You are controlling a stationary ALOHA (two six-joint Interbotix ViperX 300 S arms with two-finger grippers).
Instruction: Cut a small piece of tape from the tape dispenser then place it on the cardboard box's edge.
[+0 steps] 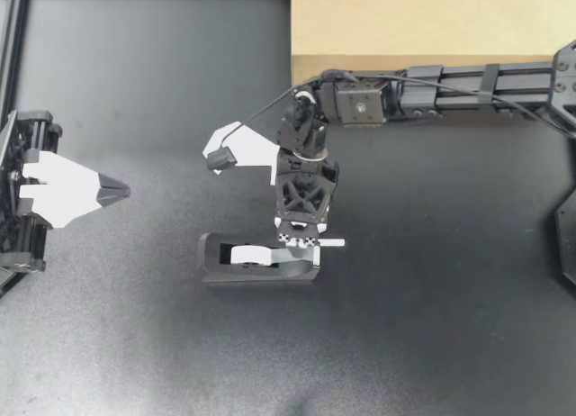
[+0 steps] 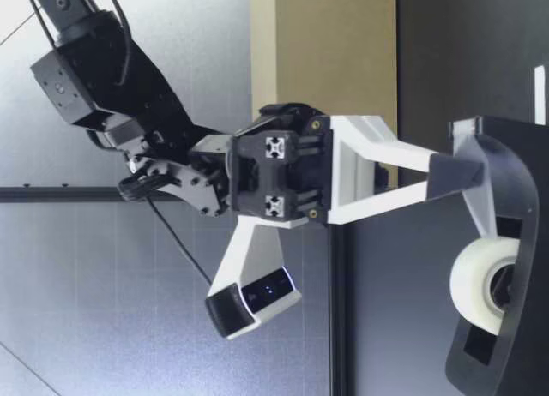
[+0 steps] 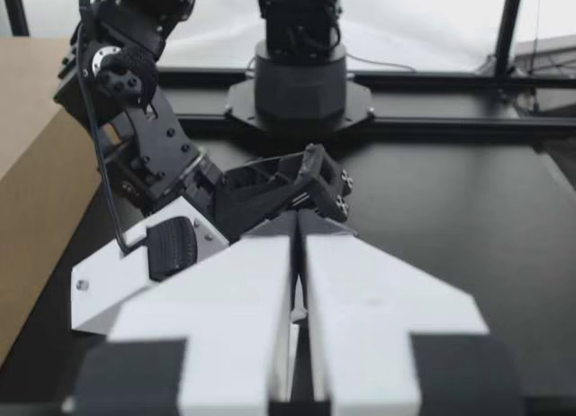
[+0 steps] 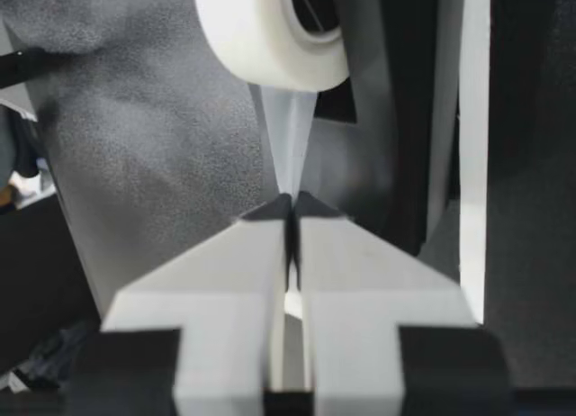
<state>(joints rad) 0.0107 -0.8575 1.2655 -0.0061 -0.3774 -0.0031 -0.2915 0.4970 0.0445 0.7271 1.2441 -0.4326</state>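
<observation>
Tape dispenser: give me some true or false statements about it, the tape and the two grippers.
1. The right gripper is shut on the tape strip that runs from the roll. True.
2. The left gripper holds the dispenser. False: it is shut on nothing and is well apart from the dispenser, on the left arm's side of the table.
3. The dispenser stands on the box. False: it stands on the table, apart from the box.
4. The roll sits in the dispenser. True.
</observation>
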